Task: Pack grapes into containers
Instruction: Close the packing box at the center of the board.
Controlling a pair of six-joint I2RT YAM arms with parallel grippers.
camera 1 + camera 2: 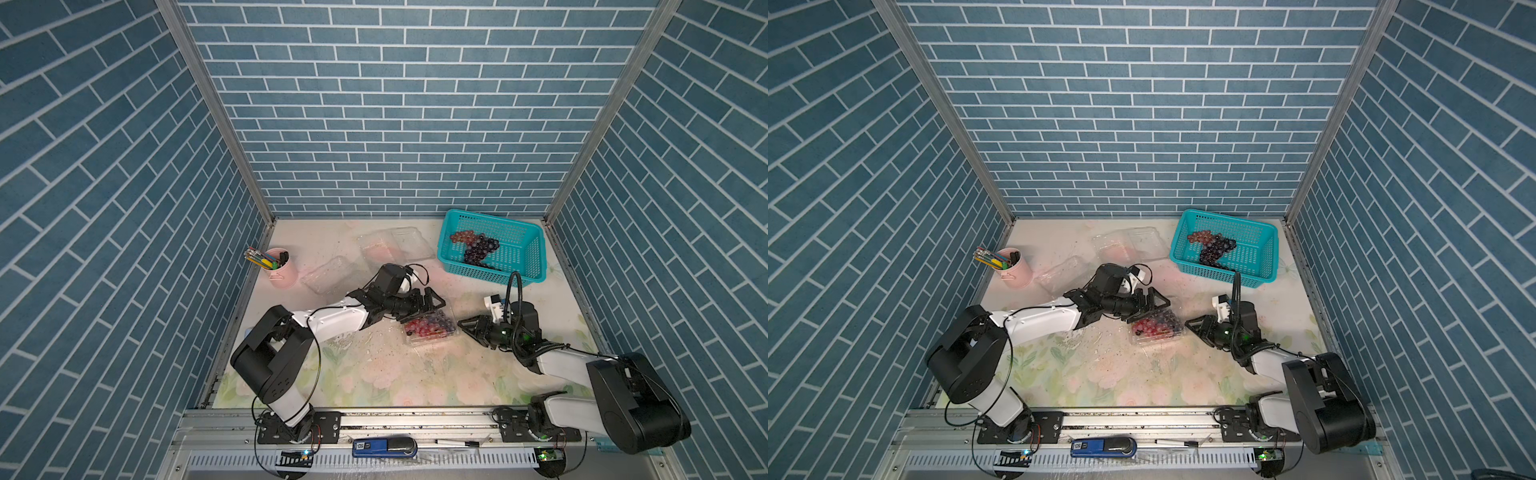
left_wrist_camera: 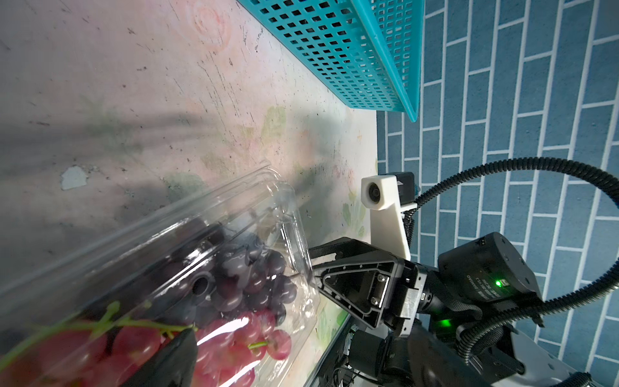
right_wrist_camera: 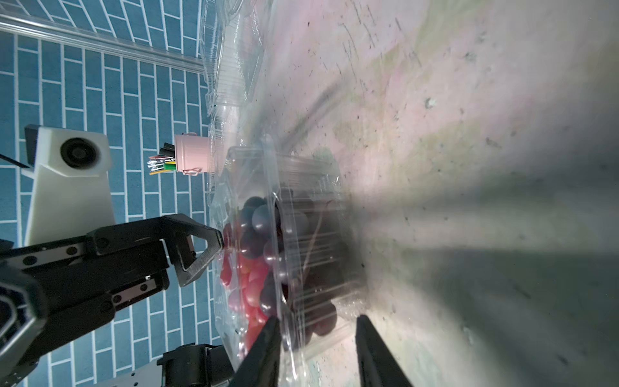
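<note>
A clear container (image 1: 432, 334) with red and dark grapes (image 1: 428, 326) sits mid-table, also in the right wrist view (image 3: 311, 187). My left gripper (image 1: 432, 301) hangs open over its far side. In the left wrist view, one of its fingers (image 2: 167, 358) is in front of the container and the other is off to the right, clear of it. My right gripper (image 3: 318, 318) stands at the container's right edge (image 1: 1181, 330), fingers apart with the rim and side wall between them. More grapes (image 1: 478, 247) lie in the teal basket (image 1: 536, 249).
Two empty clear containers (image 1: 392, 245) (image 1: 328, 274) lie at the back. A pink pen cup (image 1: 280, 266) stands at the back left. The floral table (image 1: 374, 374) is walled on three sides by blue brick panels.
</note>
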